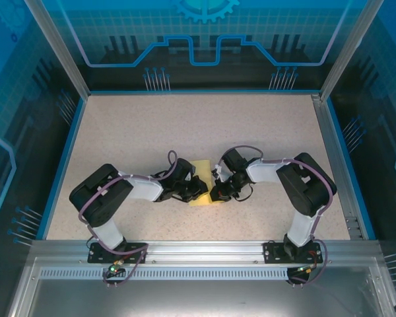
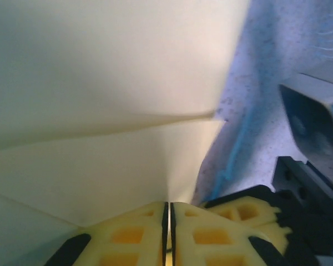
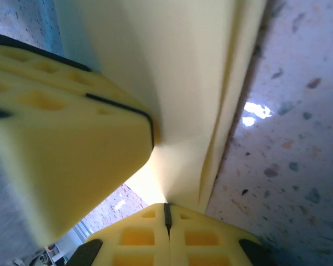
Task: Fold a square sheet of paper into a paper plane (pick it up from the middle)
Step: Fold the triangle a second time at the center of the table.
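The yellow square sheet of paper (image 1: 202,169), folded into layers, lies on the speckled table between the two grippers. My left gripper (image 1: 198,189) comes in from the left. In the left wrist view the left gripper (image 2: 167,213) is slightly open at the near edge of the paper (image 2: 100,111), whose layers meet at a crease. My right gripper (image 1: 218,191) comes in from the right. In the right wrist view the right gripper (image 3: 166,215) is shut on the paper (image 3: 194,83) where it bunches upward. A left finger (image 3: 61,138) sits close beside it. I cannot tell whether the paper has a plane's shape.
The speckled table (image 1: 132,132) has a blue rim (image 1: 63,158) and clear side walls. A metal rail (image 1: 198,249) with both arm bases runs along the near edge. A grey frame piece (image 2: 311,122) stands right of the paper.
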`<state>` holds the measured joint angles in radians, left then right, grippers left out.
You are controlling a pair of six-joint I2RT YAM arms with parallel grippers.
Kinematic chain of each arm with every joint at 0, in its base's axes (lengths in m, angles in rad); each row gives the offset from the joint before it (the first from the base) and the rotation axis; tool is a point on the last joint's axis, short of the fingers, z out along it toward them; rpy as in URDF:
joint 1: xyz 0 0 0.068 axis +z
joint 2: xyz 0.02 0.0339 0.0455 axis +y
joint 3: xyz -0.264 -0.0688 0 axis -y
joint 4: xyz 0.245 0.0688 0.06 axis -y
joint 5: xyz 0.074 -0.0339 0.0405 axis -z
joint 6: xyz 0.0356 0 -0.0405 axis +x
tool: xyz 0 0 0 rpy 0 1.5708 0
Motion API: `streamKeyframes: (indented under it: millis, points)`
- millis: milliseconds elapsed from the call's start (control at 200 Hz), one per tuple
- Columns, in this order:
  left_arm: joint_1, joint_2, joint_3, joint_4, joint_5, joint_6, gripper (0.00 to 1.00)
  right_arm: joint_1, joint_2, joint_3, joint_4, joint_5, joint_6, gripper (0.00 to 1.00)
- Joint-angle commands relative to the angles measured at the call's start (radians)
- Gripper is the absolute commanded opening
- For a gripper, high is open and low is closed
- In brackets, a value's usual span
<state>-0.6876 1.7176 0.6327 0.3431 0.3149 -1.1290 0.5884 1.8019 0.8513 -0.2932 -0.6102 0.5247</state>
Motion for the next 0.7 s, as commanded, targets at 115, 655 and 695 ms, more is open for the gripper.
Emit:
streamKeyframes:
  millis: [115, 655, 695]
  points:
    - [-0.009, 0.028, -0.038, -0.023, -0.090, -0.026, 0.04, 0.011, 0.052, -0.035, -0.044, 0.104, 0.008, 0.04]
    - [0.036, -0.069, -0.030, -0.110, -0.159, 0.079, 0.12, 0.014, 0.058, -0.039, -0.069, 0.132, -0.003, 0.02]
    - [0.045, -0.065, -0.031, -0.111, -0.157, 0.080, 0.12, 0.015, 0.059, -0.039, -0.069, 0.132, -0.002, 0.02]
